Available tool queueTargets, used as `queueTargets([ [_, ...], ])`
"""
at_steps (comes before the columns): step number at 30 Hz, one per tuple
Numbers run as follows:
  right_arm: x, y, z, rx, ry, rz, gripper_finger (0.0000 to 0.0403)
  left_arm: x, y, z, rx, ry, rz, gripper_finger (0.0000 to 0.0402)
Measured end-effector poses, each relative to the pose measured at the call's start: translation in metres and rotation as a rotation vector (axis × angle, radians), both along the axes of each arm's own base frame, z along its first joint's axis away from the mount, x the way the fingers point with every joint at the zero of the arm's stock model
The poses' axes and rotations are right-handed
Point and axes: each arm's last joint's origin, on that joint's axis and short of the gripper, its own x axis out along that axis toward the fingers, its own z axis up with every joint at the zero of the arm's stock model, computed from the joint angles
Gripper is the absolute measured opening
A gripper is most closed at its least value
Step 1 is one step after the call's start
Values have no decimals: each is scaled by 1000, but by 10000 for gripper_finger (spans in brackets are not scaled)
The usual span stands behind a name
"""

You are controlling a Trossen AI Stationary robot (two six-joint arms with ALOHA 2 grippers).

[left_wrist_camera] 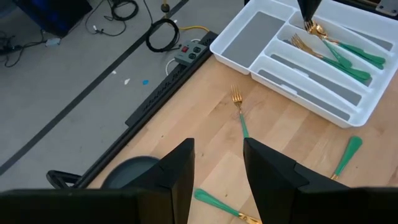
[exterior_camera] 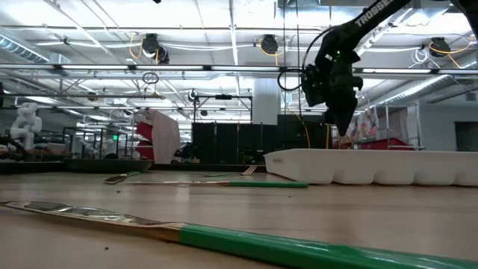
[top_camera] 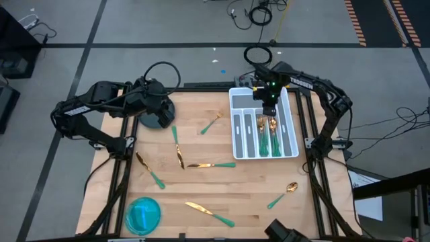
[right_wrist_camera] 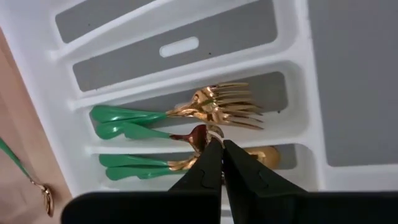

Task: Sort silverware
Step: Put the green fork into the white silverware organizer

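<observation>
Your right gripper (right_wrist_camera: 222,149), fingers together and empty, hangs over the forks (right_wrist_camera: 217,106) in the tray (top_camera: 236,149), centre-right of frame; descending could knock them. Left gripper (left_wrist_camera: 216,163) apart, waiting upper left.

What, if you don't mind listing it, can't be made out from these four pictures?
- Right claw, shut over the white tray: its fingers hide part of the spoons in the right wrist view; the high view is too small to count them.
- Low view: the tray wall hides the sorted silverware.
- Left claw, open: its fingers cover part of one green-handled piece in the left wrist view.
- The blue dish shows in the high view only.
</observation>
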Motion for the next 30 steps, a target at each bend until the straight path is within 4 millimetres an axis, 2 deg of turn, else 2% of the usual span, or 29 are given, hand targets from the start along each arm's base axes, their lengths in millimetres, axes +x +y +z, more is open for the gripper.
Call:
queueTargets([
  [22, -4, 5, -45, -3, -64, -22, 0, 0, 0, 0, 0, -1, 1, 145],
  [30, -3, 3, -52, -51, -74, -43, 1, 0, 0, 0, 0, -1, 1, 145],
])
